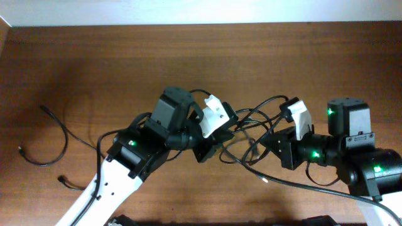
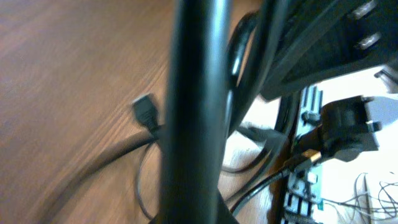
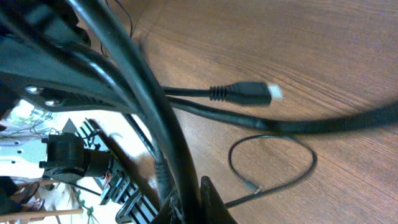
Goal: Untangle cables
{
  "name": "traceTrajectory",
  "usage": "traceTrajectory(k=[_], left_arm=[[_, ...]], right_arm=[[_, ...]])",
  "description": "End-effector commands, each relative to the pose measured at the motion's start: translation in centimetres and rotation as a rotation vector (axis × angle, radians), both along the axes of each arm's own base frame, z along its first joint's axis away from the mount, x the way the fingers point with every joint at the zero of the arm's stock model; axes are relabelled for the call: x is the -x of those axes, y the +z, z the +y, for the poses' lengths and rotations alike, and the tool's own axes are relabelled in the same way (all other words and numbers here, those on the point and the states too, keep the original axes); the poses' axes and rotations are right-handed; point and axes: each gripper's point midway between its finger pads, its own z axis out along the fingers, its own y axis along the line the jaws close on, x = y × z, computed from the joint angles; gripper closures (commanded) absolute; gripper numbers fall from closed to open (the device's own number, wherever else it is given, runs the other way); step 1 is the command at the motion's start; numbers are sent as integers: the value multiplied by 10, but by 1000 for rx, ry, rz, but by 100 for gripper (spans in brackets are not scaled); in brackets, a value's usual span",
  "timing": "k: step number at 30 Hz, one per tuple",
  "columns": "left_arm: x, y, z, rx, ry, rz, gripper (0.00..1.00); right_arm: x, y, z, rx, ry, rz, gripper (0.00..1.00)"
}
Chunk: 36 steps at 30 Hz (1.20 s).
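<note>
Mostly tangled: both claws clamped in the knot

Thin black cables [image 1: 250, 143] hang bunched at centre frame above the brown wooden table [image 1: 125, 56], loops crossing between the two arms. One loose black cord [image 1: 65, 139] lies apart at the left of the frame, so at best one strand is free. The main knot is not undone, and I judge most of the work is left.

Left gripper [image 1: 220, 119] reaches in from the lower left, wrist rolled, tip at the left edge of the knot. Its jaws are closed, and a black cord running straight up its wrist view looks pinched between them.

Right gripper [image 1: 290, 116] comes in low from the right edge, pointing left into the knot's right side. It is closed too, and cords pass through the lower middle of its wrist view, so it seems to grip one. A black moulded plug with a pale tip [image 3: 245, 93] hangs above the wood just beyond, with a thin loop below it.
</note>
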Motion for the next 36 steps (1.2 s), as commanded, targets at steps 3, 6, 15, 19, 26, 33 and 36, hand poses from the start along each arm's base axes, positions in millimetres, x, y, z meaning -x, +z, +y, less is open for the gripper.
traceTrajectory(k=[3, 6, 15, 19, 26, 33, 36], left_arm=[[-17, -18, 26, -134, 193, 32, 73], [-16, -19, 26, -138, 194, 34, 85], [-10, -14, 17, -77, 171, 87, 0], [-28, -18, 19, -171, 82, -138, 0], [-7, -15, 6, -146, -150, -237, 43], [9, -5, -5, -63, -270, -261, 100], [21, 2, -11, 1, -326, -238, 100]], right_arm=[[-1, -5, -8, 46, -34, 4, 96], [0, -7, -10, 57, -47, 20, 96], [10, 1, 2, -2, 46, 1, 96], [28, 9, 14, -45, 229, -91, 96], [37, 15, 20, -82, 307, -132, 96], [36, 15, 20, -83, 300, -121, 96], [29, 4, 11, -11, 240, -98, 96]])
